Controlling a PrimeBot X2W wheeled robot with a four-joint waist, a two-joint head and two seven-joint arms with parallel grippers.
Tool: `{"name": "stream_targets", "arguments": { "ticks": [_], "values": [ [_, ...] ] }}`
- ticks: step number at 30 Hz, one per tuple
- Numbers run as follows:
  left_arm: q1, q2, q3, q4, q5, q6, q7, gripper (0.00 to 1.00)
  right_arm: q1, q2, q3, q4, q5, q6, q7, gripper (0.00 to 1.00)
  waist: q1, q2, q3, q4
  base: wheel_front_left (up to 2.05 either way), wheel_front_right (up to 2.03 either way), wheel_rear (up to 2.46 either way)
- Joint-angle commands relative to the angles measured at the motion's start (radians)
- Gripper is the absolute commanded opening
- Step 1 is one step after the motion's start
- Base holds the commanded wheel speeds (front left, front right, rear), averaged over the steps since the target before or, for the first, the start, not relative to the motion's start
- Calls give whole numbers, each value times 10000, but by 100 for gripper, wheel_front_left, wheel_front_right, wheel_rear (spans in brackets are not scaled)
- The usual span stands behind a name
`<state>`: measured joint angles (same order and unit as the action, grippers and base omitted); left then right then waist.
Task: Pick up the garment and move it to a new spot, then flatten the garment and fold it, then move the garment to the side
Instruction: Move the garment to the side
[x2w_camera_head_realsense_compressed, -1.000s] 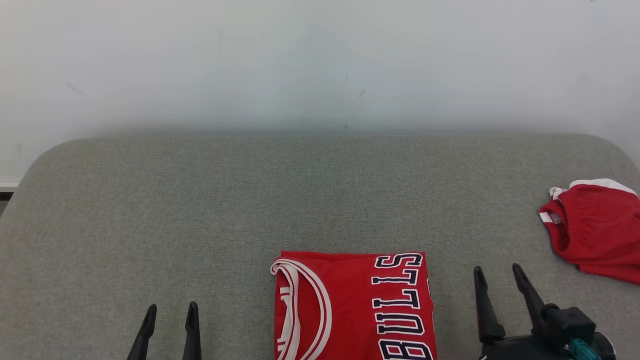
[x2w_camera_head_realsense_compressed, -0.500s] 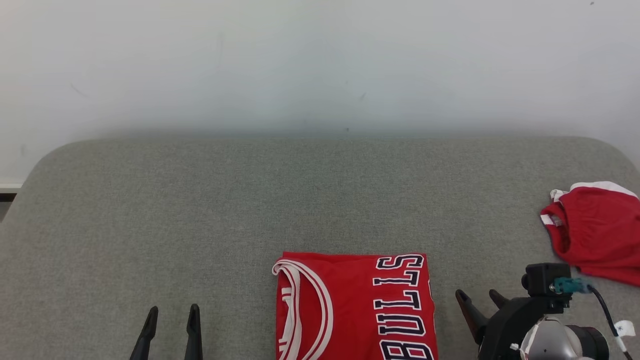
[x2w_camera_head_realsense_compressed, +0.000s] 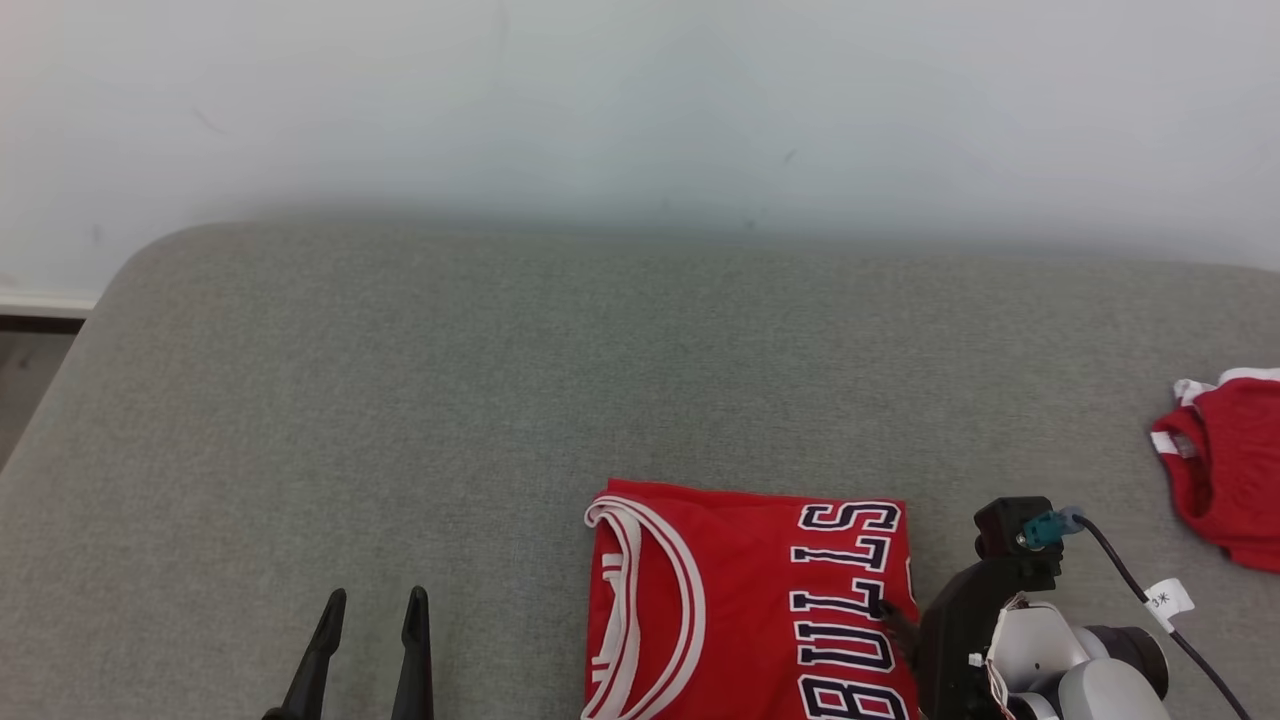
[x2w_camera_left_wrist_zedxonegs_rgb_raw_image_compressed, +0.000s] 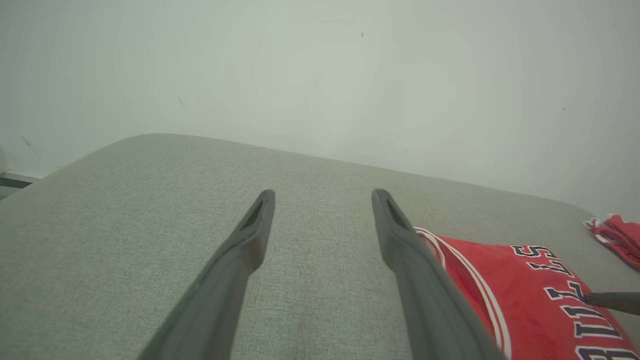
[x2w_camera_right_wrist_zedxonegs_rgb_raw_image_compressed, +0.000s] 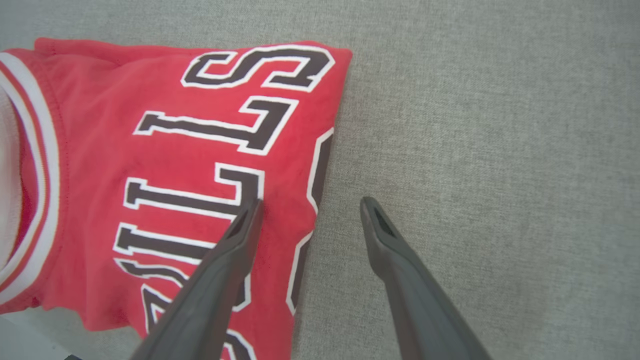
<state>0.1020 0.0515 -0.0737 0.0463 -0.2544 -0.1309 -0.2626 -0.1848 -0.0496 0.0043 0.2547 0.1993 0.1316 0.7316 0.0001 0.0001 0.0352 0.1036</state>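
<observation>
Right hand (x2w_camera_right_wrist_zedxonegs_rgb_raw_image_compressed: 312, 201), spread wide, straddles the edge of the red "BULLS" jersey (x2w_camera_right_wrist_zedxonegs_rgb_raw_image_compressed: 165, 150).

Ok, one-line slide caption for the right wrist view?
Open right gripper, fingers straddling the edge of the folded jersey: one over its lettering, one over the grey surface.

The jersey (x2w_camera_head_realsense_compressed: 740, 600) is soft red cloth, matt, with smooth printed letters. The table (x2w_camera_head_realsense_compressed: 400, 400) has grey woven cloth, a little rough. The right gripper (x2w_camera_right_wrist_zedxonegs_rgb_raw_image_compressed: 312, 201) has fingers (x2w_camera_right_wrist_zedxonegs_rgb_raw_image_compressed: 402, 280) of dark matt plastic.
</observation>
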Motion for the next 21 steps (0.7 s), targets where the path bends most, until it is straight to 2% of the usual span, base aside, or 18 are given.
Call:
{"name": "stream_targets", "arguments": {
  "ticks": [1,11,16,18,20,21],
  "values": [
    [-122,-12,-24,15,-84,10,-29,100,-123,-12,-47,98,-140,-22,56,100,-1,-1,210,243,0,0,0],
    [-301,-14,-142,190,-156,9,-29,100,-112,29,551,1046,219,1,311,100,-1,-1,375,610,0,0,0],
    [-239,-15,-88,172,-157,9,-29,100,-55,18,453,1167,7,0,418,100,-1,-1,355,458,0,0,0],
    [-233,-15,-102,174,-165,9,-29,100,-51,8,342,1177,-51,0,441,99,-1,-1,347,411,0,0,0],
    [-253,-15,-122,197,-171,9,-29,100,-42,-17,193,1203,-164,-12,478,93,-1,-1,331,305,0,0,0],
    [-275,-14,-127,210,-172,9,-29,100,-44,-21,184,1190,-180,-12,493,94,-1,-1,323,256,0,0,0]
  ]
}}
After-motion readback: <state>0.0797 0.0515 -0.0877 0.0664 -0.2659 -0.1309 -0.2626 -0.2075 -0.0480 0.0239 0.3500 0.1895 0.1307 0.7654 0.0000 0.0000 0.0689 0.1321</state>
